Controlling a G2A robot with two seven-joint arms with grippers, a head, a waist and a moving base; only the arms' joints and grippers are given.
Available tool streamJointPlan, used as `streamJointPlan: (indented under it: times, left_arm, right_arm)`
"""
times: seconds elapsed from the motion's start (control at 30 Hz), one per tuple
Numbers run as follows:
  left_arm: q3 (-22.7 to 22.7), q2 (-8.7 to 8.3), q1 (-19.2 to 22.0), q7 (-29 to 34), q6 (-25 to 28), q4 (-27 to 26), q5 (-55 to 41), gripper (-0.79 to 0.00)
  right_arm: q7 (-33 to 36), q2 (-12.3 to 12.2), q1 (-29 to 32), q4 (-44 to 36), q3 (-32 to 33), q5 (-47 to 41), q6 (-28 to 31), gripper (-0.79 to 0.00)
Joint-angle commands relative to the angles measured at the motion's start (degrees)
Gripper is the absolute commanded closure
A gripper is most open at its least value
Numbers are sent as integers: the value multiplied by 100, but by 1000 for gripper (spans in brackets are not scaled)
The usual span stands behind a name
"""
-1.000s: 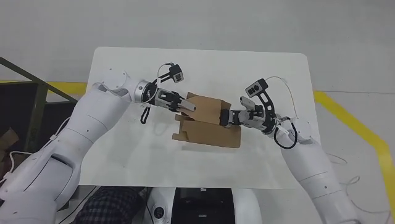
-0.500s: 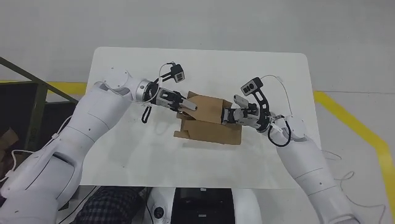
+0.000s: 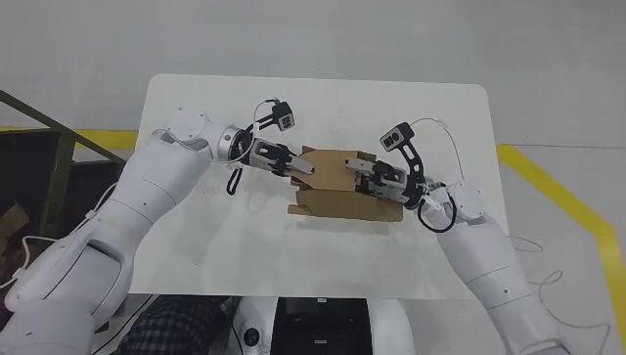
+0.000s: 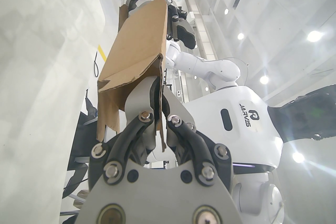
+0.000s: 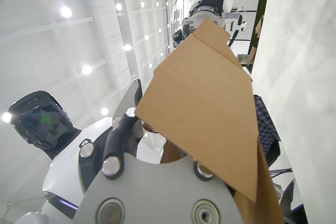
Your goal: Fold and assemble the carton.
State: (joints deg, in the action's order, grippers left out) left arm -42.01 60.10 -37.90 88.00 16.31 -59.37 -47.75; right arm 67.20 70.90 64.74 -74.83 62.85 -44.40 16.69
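Swinging square to the table's [image 3: 196,247] edges, the carton [image 3: 337,194] is now lying straighter than a second ago, when it was sitting skewed with its near panel splayed out toward the near edge. That panel is now tucking in under the body, so the brown shape is looking narrower and is reaching a little further right. It is being held up above the middle of the table.

Coming off the carton's right end, the right gripper [image 3: 360,166] is now sitting up over the far right part of the carton's top. It is still closing and not yet clamping the cardboard, and in the right wrist view a carton panel [image 5: 202,104] is covering most of it.

Barely shifting since then, the left gripper [image 3: 305,166] is staying at the carton's far left corner. In the left wrist view its jaws are standing nearly closed, pinching the raw edge of a cardboard flap [image 4: 136,43] between them [image 4: 159,83], with the carton's body stretching away toward the right gripper [image 4: 178,25].

Around the work, each arm is carrying a small dark camera on a bracket above its wrist, one [image 3: 281,115] left of the carton and one [image 3: 399,140] right of it, each trailing a thin cable. Off the table's left side a dark green frame [image 3: 39,159] is standing on the floor with cardboard scraps [image 3: 12,220] beside it, and a yellow floor line [image 3: 558,189] is running past the table's right side.
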Motion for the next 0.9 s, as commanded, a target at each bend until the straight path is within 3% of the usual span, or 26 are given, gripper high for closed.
streamJointPlan:
  times: [0.0,0.13,0.47,0.6,0.63,0.67,0.7,0.87]
  left_arm:
    - [15,6,8,0,0,10,-2,0]
    - [38,11,16,0,0,43,-53,0]
    - [160,-26,106,0,-1,98,-167,0]
    - [199,-42,135,0,-1,114,-149,0]
    - [205,-46,145,0,-1,122,-134,-37]
    - [195,-49,156,0,0,132,-125,-320]
    - [177,-51,158,0,0,141,-110,-785]
    - [-43,-78,142,-24,24,229,-119,-785]
  right_arm:
    - [-21,-3,6,-6,5,55,-5,-234]
    - [-87,-11,14,-18,11,215,-23,-209]
    - [-251,-29,43,-116,3,607,-26,-12]
    - [-329,-34,56,-146,8,715,-9,0]
    - [-341,-34,61,-159,9,726,-6,0]
    - [-362,-35,65,-169,17,734,12,0]
    - [-391,-36,70,-180,30,739,36,0]
    - [-518,-45,93,-224,103,777,138,0]
